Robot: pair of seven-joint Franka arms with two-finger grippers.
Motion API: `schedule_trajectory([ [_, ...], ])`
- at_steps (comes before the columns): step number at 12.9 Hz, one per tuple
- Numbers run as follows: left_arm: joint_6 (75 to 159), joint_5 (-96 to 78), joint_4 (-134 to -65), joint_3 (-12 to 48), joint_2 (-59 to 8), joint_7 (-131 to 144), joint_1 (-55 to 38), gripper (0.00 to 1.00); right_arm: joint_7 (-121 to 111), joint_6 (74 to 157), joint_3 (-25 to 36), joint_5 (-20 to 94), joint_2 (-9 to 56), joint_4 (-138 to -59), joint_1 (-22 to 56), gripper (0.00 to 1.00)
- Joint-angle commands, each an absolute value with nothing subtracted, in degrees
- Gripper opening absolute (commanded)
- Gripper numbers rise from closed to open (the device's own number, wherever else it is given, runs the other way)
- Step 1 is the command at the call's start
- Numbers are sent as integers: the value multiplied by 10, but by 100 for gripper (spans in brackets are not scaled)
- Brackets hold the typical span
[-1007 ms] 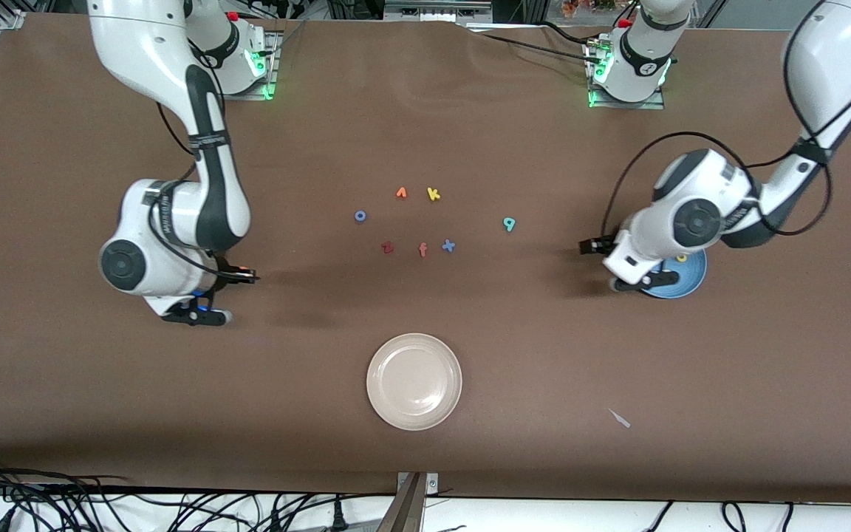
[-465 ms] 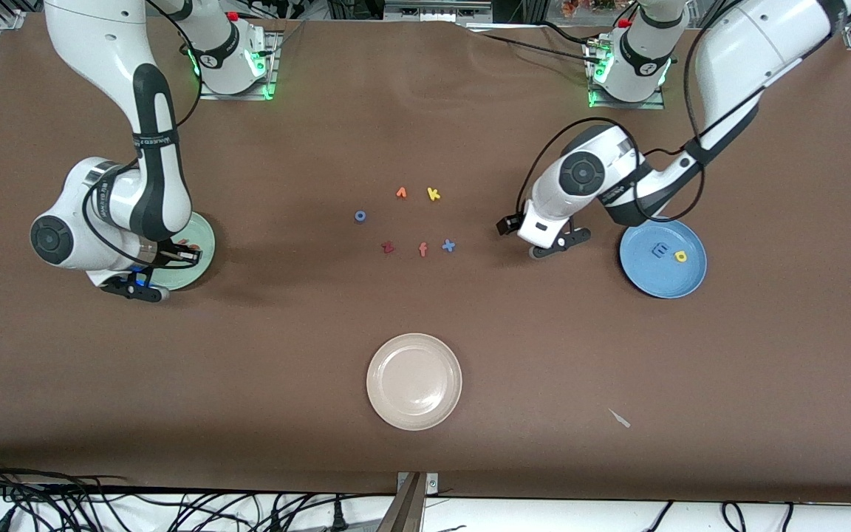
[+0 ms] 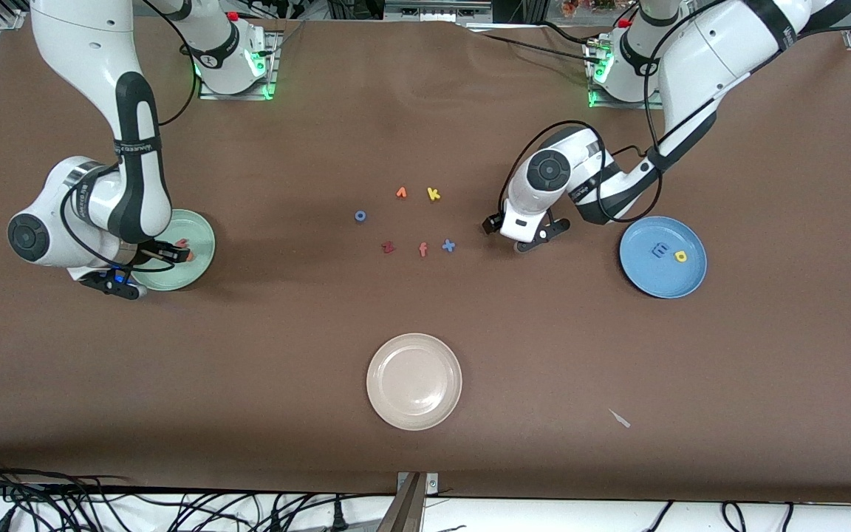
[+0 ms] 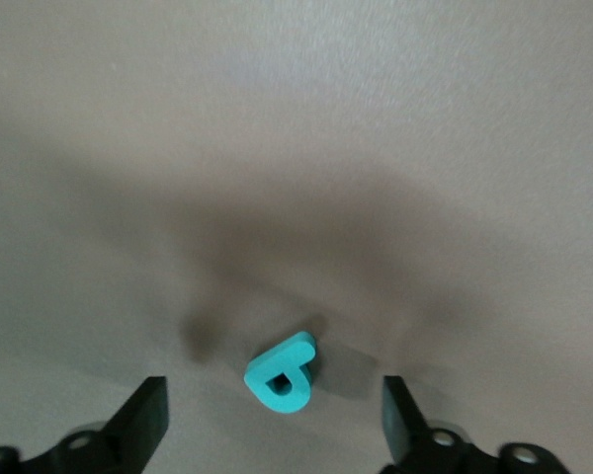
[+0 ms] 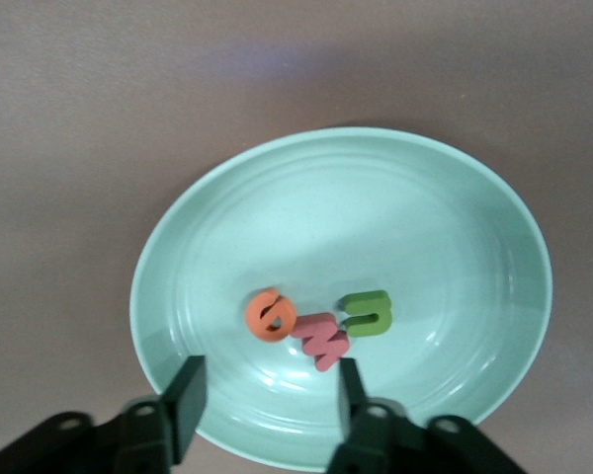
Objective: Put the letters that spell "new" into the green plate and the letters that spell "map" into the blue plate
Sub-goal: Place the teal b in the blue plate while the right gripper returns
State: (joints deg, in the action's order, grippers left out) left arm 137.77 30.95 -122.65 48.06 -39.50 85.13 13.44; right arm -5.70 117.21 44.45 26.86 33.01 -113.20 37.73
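Teal foam letter p (image 4: 281, 373) lies flat on the brown table (image 3: 544, 355), between the loose letter cluster and the round blue shallow plate (image 3: 647, 277), nearer the cluster. Left gripper (image 4: 275, 420) hangs right over the p, jaws spread, one finger either side, nothing held. Judging by looks the p is feather-light, soft, thin, so it should pinch easily across the stem or bowl edges, but could squirt out or tip if squeezed off-centre. Bare table all round the p; run to the blue plate looks unobstructed, raised rim to clear. Blue foam m (image 3: 660, 250) and yellow foam a (image 3: 681, 256) already sit in the blue plate. Right gripper (image 5: 267, 400) over the pale mint-green plate (image 5: 455, 197), jaws apart, empty; green n (image 5: 367, 313), orange e (image 5: 271, 315), red-pink w (image 5: 321, 339) lie in it
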Motion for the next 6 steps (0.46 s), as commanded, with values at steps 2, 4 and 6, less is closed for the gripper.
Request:
schedule_trajectory([
  [2, 1388, 308, -1234, 477, -391, 863, 133, 71, -54, 1102, 446, 272, 328, -1086, 383, 100],
  [4, 1390, 314, -1234, 475, -397, 861, 133, 68, -54, 1085, 446, 272, 328, -1075, 383, 100],
  [6, 1390, 320, -1234, 471, -399, 861, 134, 55, -54, 1085, 446, 271, 329, -1075, 384, 100],
])
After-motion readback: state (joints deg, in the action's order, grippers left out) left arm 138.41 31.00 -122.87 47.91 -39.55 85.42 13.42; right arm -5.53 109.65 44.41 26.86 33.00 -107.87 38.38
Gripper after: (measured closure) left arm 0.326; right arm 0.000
